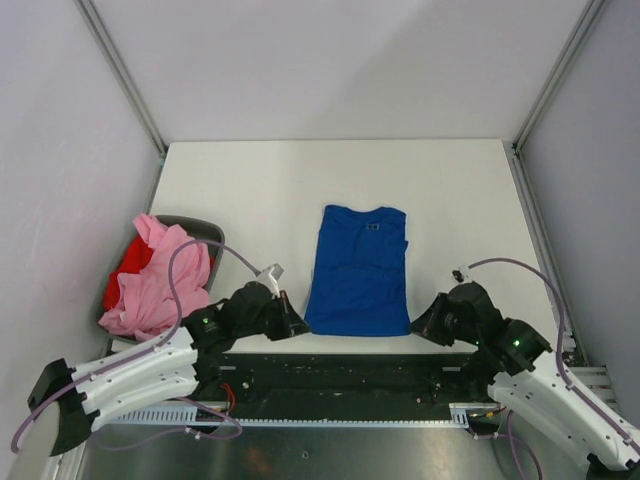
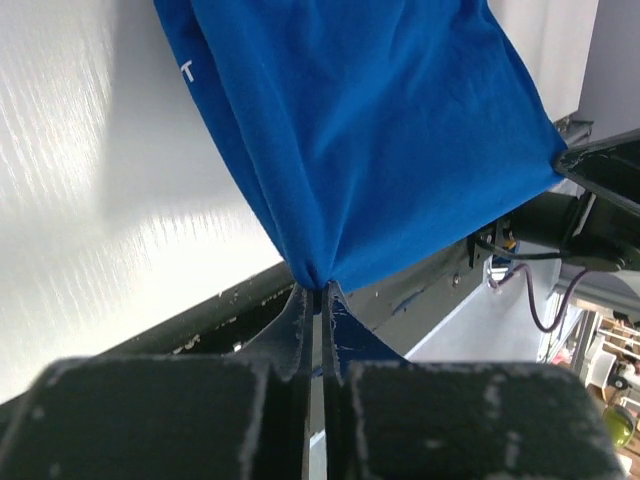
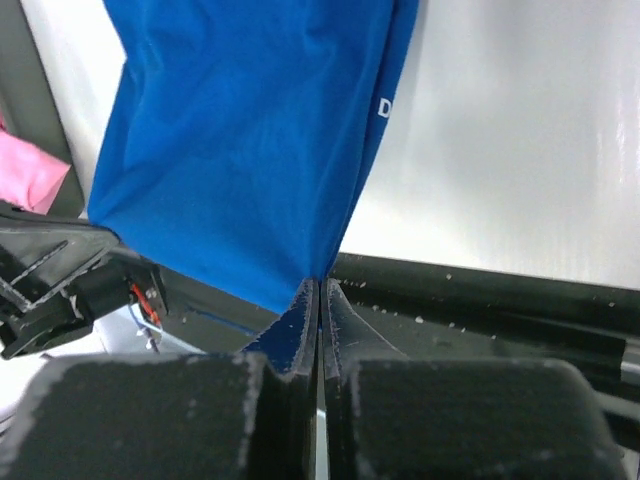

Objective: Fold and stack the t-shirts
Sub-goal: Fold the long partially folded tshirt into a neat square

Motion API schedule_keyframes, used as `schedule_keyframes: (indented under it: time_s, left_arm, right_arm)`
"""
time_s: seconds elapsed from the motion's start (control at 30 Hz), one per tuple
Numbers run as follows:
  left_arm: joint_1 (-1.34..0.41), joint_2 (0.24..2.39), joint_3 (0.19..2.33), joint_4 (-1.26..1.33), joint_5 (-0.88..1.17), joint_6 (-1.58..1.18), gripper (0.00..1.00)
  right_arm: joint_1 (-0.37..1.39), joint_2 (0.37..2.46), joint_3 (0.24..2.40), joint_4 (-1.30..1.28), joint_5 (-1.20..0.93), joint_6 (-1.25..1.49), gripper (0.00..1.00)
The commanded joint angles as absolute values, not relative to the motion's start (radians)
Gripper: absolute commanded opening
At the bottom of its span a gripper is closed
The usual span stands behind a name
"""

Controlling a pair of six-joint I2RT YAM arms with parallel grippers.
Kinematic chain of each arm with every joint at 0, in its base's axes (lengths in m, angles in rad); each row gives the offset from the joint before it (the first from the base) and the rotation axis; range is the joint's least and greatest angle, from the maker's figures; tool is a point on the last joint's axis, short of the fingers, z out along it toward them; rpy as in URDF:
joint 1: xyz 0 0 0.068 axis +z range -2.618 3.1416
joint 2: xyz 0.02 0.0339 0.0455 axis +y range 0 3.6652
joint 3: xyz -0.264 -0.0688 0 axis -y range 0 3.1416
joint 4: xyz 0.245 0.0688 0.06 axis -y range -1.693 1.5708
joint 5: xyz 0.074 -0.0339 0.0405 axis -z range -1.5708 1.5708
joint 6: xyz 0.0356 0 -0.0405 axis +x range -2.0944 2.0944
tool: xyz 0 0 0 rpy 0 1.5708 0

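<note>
The royal blue t-shirt [image 1: 358, 272] lies lengthwise on the white table [image 1: 250, 190], folded narrow, collar at the far end. My left gripper [image 1: 296, 325] is shut on its near left hem corner [image 2: 318, 277]. My right gripper [image 1: 420, 326] is shut on its near right hem corner [image 3: 318, 275]. The hem is stretched between both grippers at the table's near edge. White lettering shows in the left wrist view [image 2: 188, 71] and in the right wrist view [image 3: 385, 106]. The pink t-shirt [image 1: 158, 282] lies heaped over the red t-shirt [image 1: 124, 275] at the left.
A dark grey bin [image 1: 205, 232] at the table's left edge holds the pink and red shirts. A black rail [image 1: 340, 352] runs along the table's near edge. Grey walls and metal posts [image 1: 125, 75] enclose the table.
</note>
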State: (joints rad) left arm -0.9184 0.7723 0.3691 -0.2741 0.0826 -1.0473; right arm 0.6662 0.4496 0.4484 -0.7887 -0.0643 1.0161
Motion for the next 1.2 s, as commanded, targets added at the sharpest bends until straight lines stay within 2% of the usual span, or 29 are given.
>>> schedule_keyframes:
  time_s: [0.0,0.27,0.47,0.6,0.8,1.03,1.17]
  left_arm:
    - [-0.939,0.707,0.359,-0.329,0.09,-1.047,0.0]
    - [-0.936,0.727,0.465,-0.337,0.053,-0.992,0.0]
    - [-0.83,0.886,0.656,-0.336,0.084,-0.931,0.0]
    - [-0.72,1.032,0.827,-0.335,0.121,-0.874,0.0]
    - [-0.551,1.384,1.141,-0.308,0.222,-0.793,0.0]
    - [-0.425,1.993,1.692,-0.291,0.375,-0.722,0.0]
    - [-0.393,2.336,2.021,-0.289,0.454,-0.731,0.0]
  right_arm:
    - [0.717,0.383,0.494,-0.9,-0.009,1.089,0.0]
    - [0.736,0.428,0.624,-0.889,0.119,1.042,0.0]
    - [0.715,0.657,0.817,-0.834,0.233,0.913,0.0]
    - [0.584,0.838,0.911,-0.726,0.17,0.799,0.0]
    - [0.279,1.158,1.039,-0.477,-0.071,0.693,0.0]
    - [0.131,1.643,1.255,-0.201,-0.171,0.682,0.0]
    - [0.092,1.94,1.42,-0.162,-0.223,0.696,0.0]
